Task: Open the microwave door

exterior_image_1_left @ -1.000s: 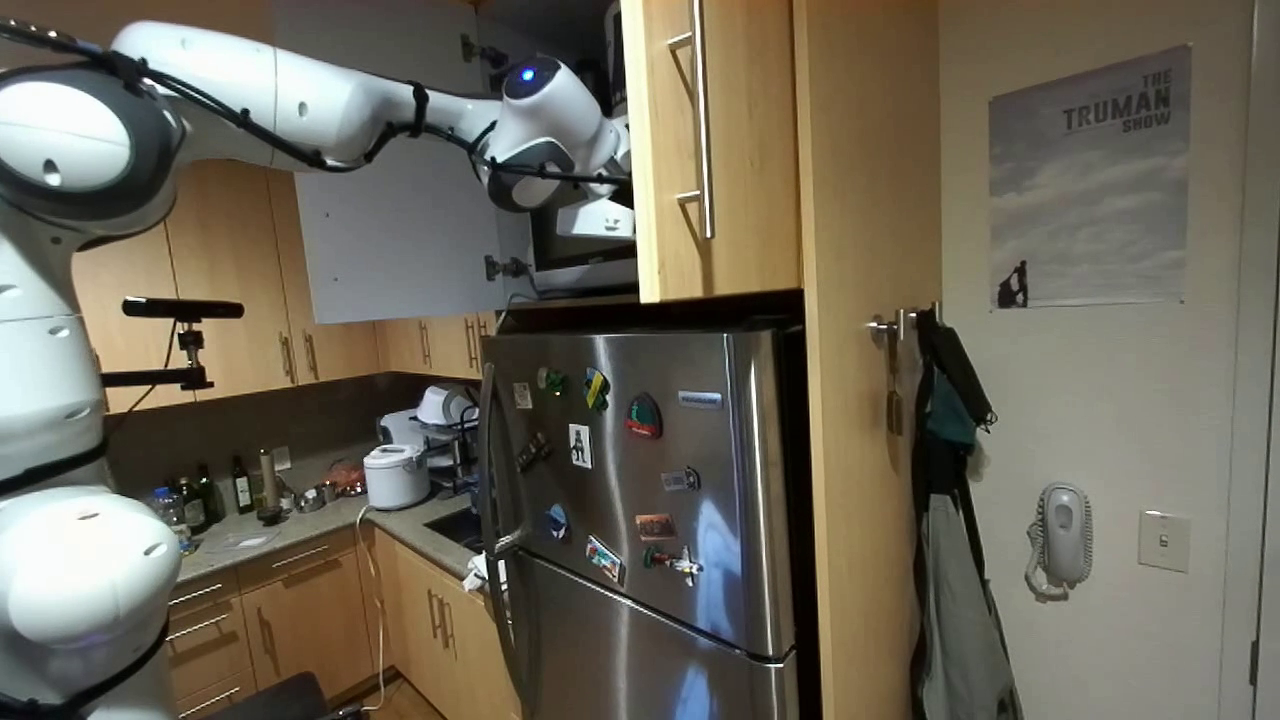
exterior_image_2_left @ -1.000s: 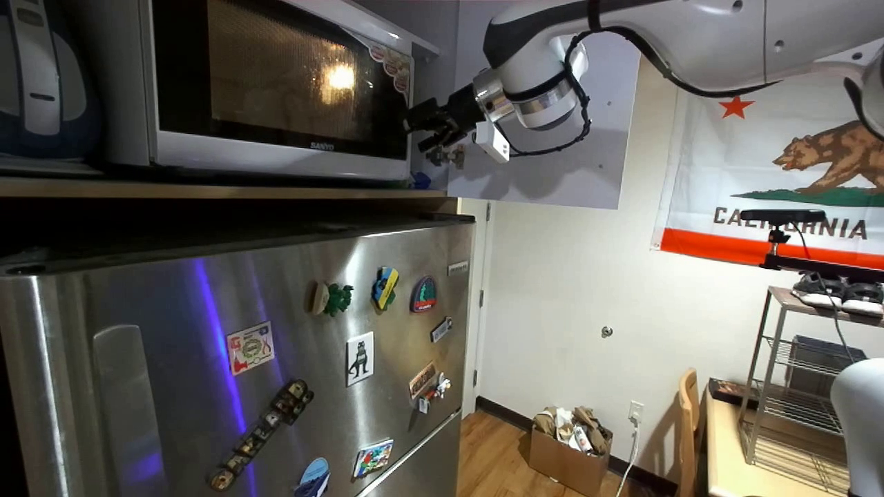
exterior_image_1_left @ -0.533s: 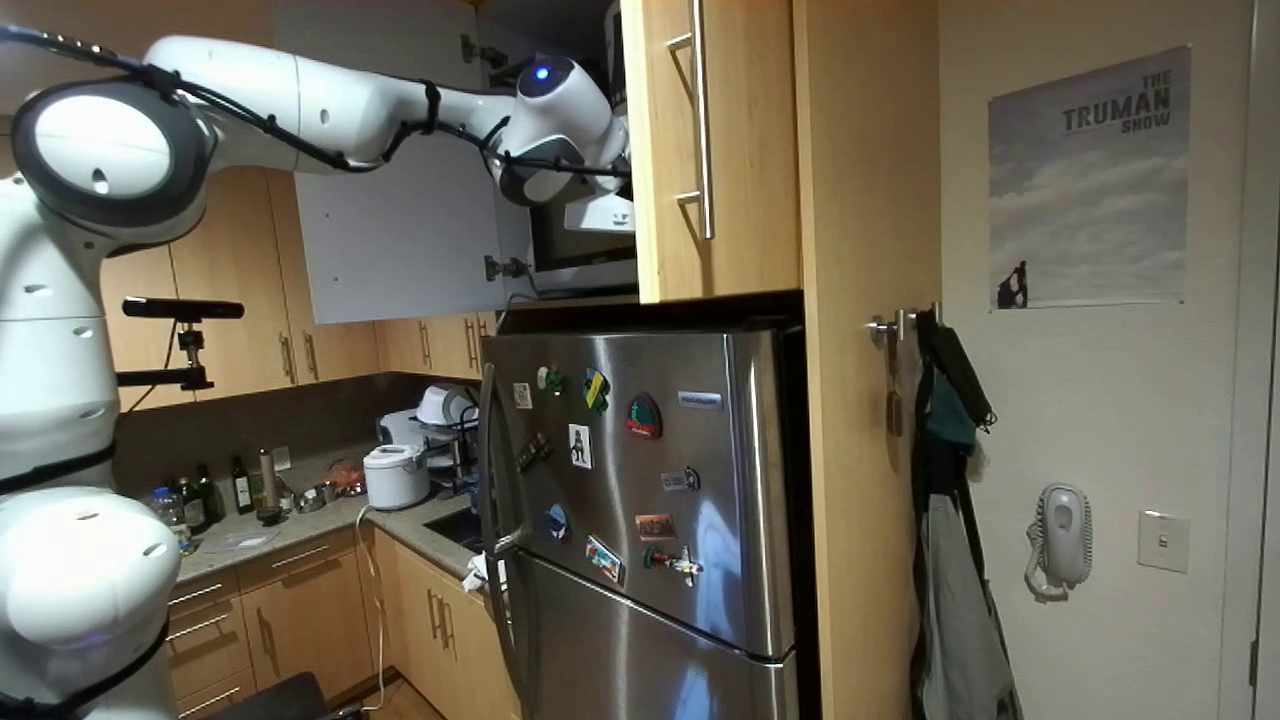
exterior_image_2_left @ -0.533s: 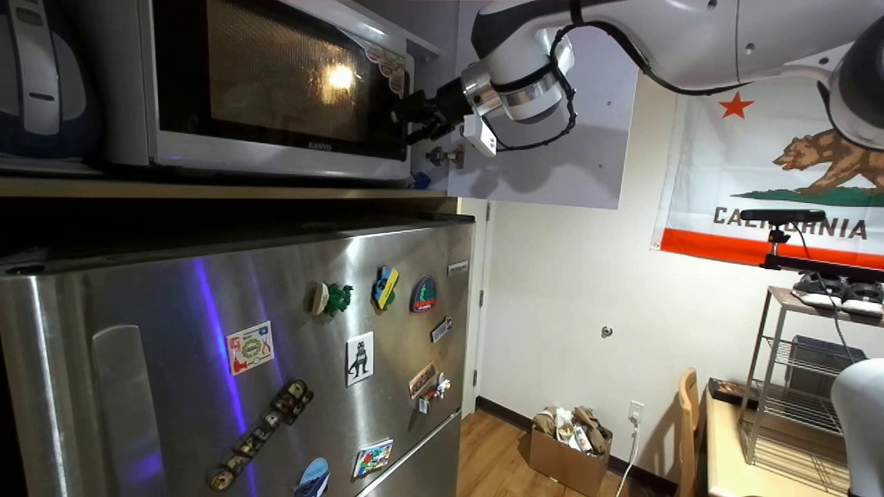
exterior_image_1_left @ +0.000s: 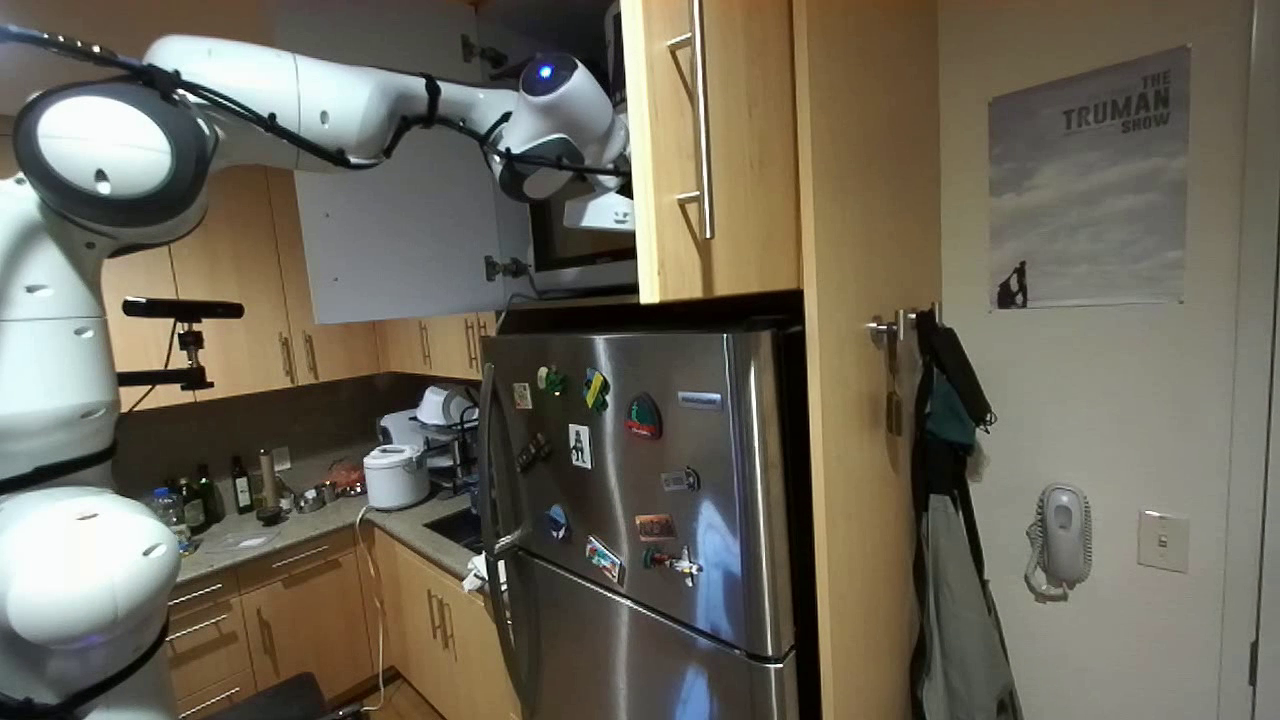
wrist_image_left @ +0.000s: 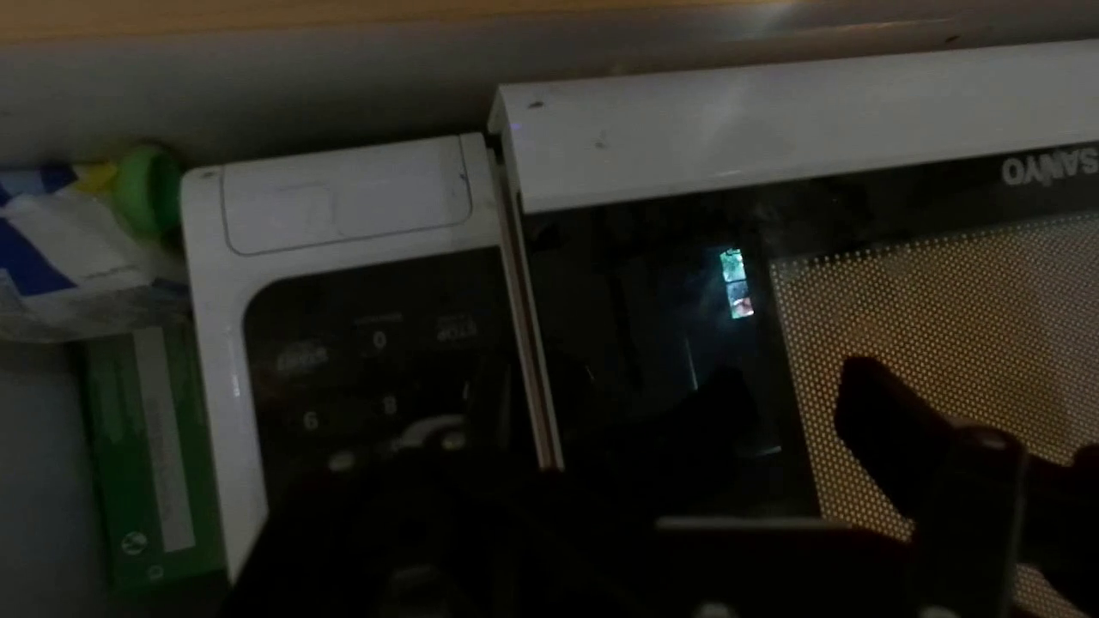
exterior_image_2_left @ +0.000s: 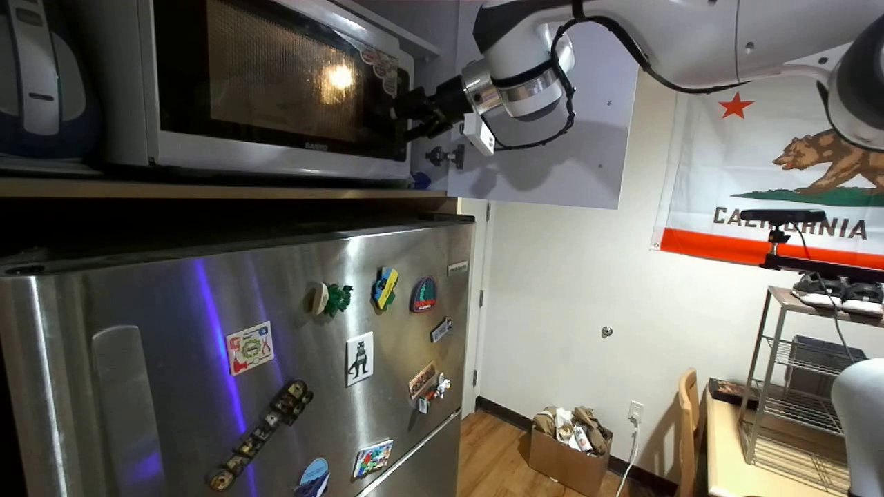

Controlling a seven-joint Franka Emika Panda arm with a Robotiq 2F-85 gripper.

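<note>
The microwave (exterior_image_2_left: 114,90) sits on a shelf above the fridge. Its microwave door (exterior_image_2_left: 276,148) has a dark window with a warm glow behind it. In the wrist view, upside down, the free edge of the door (wrist_image_left: 618,343) stands slightly out from the keypad panel (wrist_image_left: 369,283), with a narrow gap between. My gripper (exterior_image_2_left: 400,124) is at the end of the front where door and panel meet. Its fingers (wrist_image_left: 893,429) are spread, one before the window, the other dark near the seam. Whether they touch the door cannot be made out.
Open cabinet doors flank the space: a wooden one with a bar handle (exterior_image_1_left: 705,120) and a pale one (exterior_image_2_left: 539,166) beside my wrist. The fridge (exterior_image_2_left: 186,304) stands below the shelf (exterior_image_2_left: 242,190). A green box (wrist_image_left: 154,481) lies beside the microwave.
My gripper has come in over the microwave's front, then almost stopped. The sticker and brand name on the door have shifted slightly left, so the door has swung out a little.
</note>
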